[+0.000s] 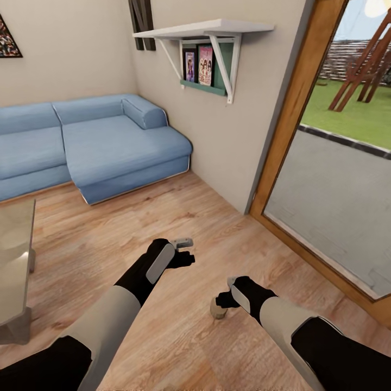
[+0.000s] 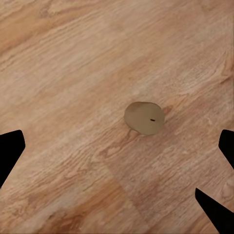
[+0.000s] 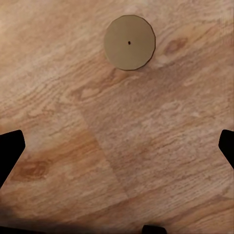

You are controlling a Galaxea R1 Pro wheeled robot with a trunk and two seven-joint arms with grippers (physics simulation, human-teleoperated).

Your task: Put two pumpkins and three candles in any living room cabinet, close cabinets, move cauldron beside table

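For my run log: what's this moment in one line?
place: living room floor | left claw: open, empty | right claw: open, above candle | candle: upright on floor, not gripped

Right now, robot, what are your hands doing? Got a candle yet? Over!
Left gripper and right gripper open, empty, above the wood floor. One candle standing on the floor by the right gripper, not grabbed. Nothing in the way.

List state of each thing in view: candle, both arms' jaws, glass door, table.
candle: upright on the wood floor, free of both grippers
left gripper: jaws open, holding nothing
right gripper: jaws open, holding nothing, above the floor by the candle
glass door: cannot tell whether open or shut
table: nothing on the part in view
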